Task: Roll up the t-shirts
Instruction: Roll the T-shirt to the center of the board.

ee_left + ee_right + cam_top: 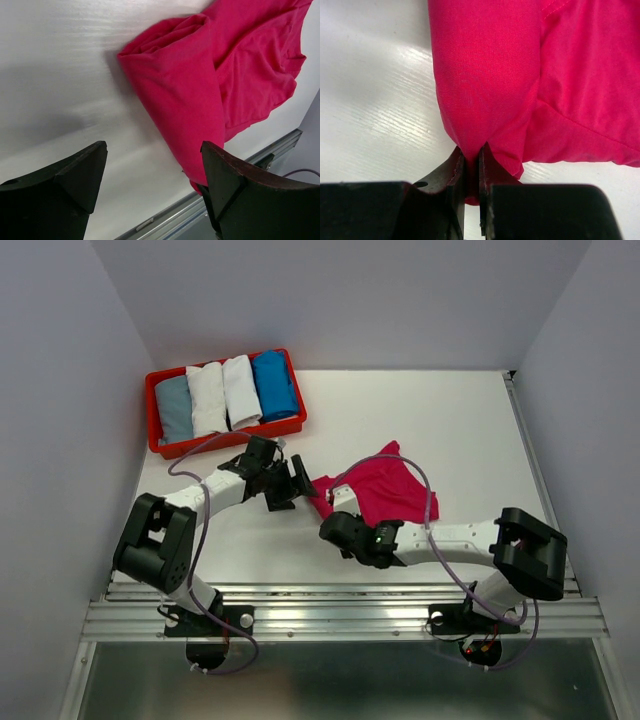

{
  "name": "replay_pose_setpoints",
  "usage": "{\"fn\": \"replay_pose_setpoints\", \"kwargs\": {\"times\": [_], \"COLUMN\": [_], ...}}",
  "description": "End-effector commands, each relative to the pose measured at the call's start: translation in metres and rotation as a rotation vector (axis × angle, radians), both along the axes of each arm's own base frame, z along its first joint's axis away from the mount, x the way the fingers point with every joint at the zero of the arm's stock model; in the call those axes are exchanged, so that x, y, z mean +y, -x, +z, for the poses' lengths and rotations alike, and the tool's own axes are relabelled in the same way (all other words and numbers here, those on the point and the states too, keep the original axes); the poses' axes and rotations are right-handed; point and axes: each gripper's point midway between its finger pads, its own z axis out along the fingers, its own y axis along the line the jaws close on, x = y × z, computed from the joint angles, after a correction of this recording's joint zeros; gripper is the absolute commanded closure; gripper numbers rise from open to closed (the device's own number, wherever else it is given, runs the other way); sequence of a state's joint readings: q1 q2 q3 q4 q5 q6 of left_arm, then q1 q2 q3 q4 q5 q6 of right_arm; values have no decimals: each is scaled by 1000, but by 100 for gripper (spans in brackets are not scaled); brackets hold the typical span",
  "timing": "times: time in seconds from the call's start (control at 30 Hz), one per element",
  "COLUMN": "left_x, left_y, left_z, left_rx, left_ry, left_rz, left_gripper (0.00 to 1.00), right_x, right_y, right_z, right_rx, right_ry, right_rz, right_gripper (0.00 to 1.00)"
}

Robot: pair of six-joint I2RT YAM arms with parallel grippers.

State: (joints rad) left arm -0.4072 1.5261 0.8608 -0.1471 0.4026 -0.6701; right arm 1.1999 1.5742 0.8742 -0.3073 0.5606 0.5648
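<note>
The magenta-pink t-shirt (388, 485) lies crumpled on the white table, its near-left edge folded into a thick roll (485, 75). My right gripper (471, 167) is shut on the lower end of that fold; in the top view it (332, 510) sits at the shirt's near-left corner. My left gripper (152, 170) is open and empty, just left of the shirt (200, 85), with its right finger (235, 185) close by the fold's end. In the top view the left gripper (290, 485) hovers beside the shirt's left edge.
A red tray (158, 445) at the back left holds a grey-blue roll (174, 408), two white rolls (208, 398) and a bright blue roll (273, 385). A metal rail (340, 605) runs along the table's near edge. Grey walls enclose the sides.
</note>
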Motion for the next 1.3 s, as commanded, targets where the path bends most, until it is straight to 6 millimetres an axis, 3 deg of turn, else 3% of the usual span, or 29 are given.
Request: {"fn": "replay_pose_setpoints", "kwargs": {"times": [0.0, 0.27, 0.57, 0.8, 0.87, 0.93, 0.97, 1.03, 1.07, 1.1, 1.2, 1.27], "left_x": [-15, -24, -43, -49, -53, -55, -56, -55, -53, -54, -49, -43], "left_y": [-3, 1, -8, -12, -14, -19, -21, -23, -22, -25, -26, -22], "left_z": [-1, -11, -16, -24, -26, -30, -29, -29, -29, -25, -23, -24], "left_rx": [-15, 7, -15, -3, -6, -1, -2, -3, 6, 0, 21, 53], "left_ry": [62, 87, 161, 181, 185, 178, 174, 159, 147, 144, 96, 64], "left_rz": [-22, -51, -43, -16, -19, -22, -26, -16, -15, -15, 3, 19], "left_gripper": [13, 11, 10, 17, 25, 43, 61, 83, 92, 100, 100, 100], "right_x": [19, 13, 11, 5, 3, 2, 2, 0, 1, -2, -3, -3], "right_y": [-6, -7, -9, -8, -7, -6, -5, -5, -7, -6, -12, -16], "right_z": [24, 31, 34, 33, 32, 29, 29, 29, 32, 30, 37, 46], "right_rx": [6, 23, 21, 29, 32, 38, 39, 37, 29, 37, 18, -4], "right_ry": [-200, -272, -285, -301, -300, -297, -298, -289, -282, -251, -181, -159], "right_rz": [-16, -37, -46, -63, -67, -68, -67, -61, -53, -49, -40, -26], "right_gripper": [99, 99, 99, 99, 99, 99, 99, 99, 97, 74, 37, 28]}}
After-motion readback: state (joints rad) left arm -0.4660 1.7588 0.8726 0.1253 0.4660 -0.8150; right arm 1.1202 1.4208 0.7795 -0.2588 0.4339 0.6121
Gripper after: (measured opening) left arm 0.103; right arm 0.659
